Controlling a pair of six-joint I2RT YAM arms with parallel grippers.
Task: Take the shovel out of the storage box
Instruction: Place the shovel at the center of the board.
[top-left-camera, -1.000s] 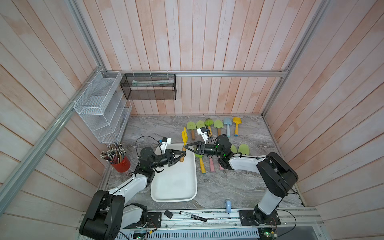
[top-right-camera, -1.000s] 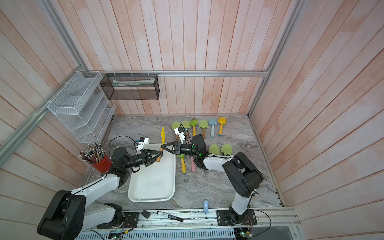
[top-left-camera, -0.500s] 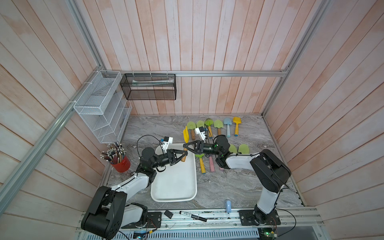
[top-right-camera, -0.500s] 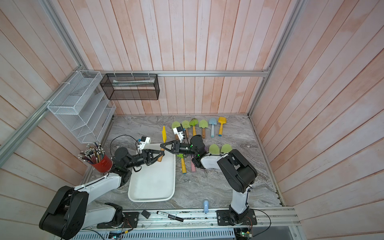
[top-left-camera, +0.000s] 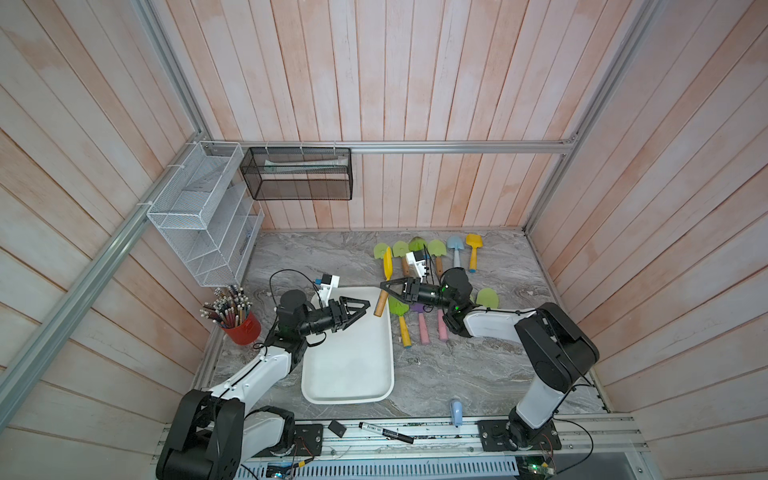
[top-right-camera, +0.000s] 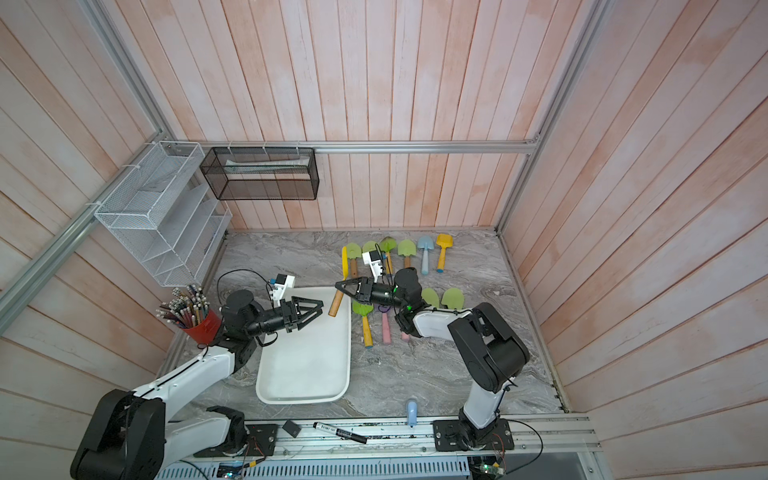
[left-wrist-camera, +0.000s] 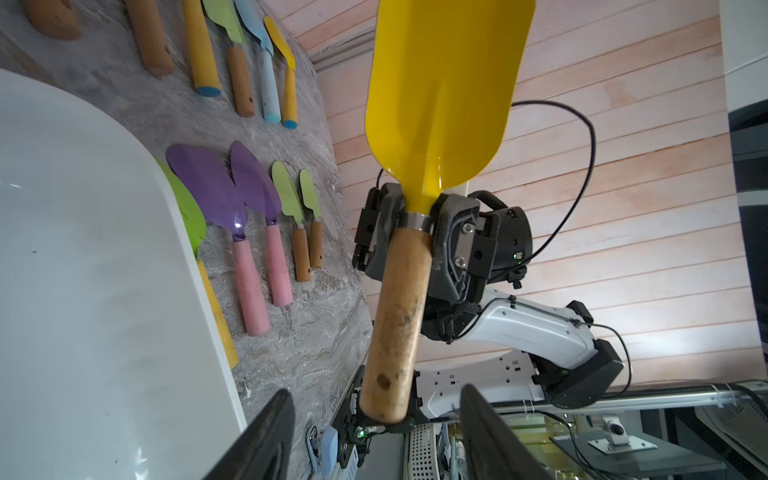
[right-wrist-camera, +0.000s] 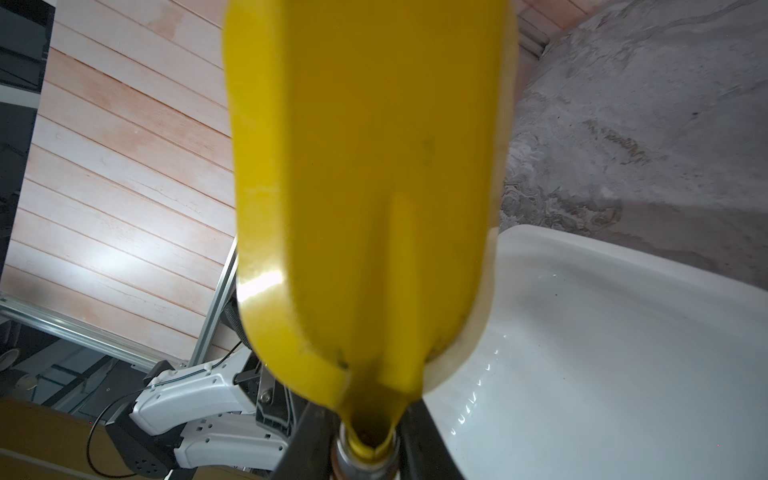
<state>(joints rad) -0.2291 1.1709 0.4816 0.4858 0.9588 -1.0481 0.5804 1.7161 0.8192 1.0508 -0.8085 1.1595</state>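
In a top view both arms lie low, reaching toward each other. The right claw (top-left-camera: 385, 287) is clamped on the neck of the shovel (top-left-camera: 387, 265), held above the far rim of the storage box (top-left-camera: 351, 365). The left claw (top-left-camera: 360, 309) gapes beside the handle.

Left wrist view: its fingers (left-wrist-camera: 266, 436) flank the handle's end, apart from it.

Right wrist view: the blurred blade hides most of the scene.

Free room over storage box (top-left-camera: 353, 365) near half. Yellow shovel (top-left-camera: 380, 302) bars box far-right corner; laid shovels (top-left-camera: 422, 328) crowd right of box; pencil cup (top-left-camera: 245, 330) left.
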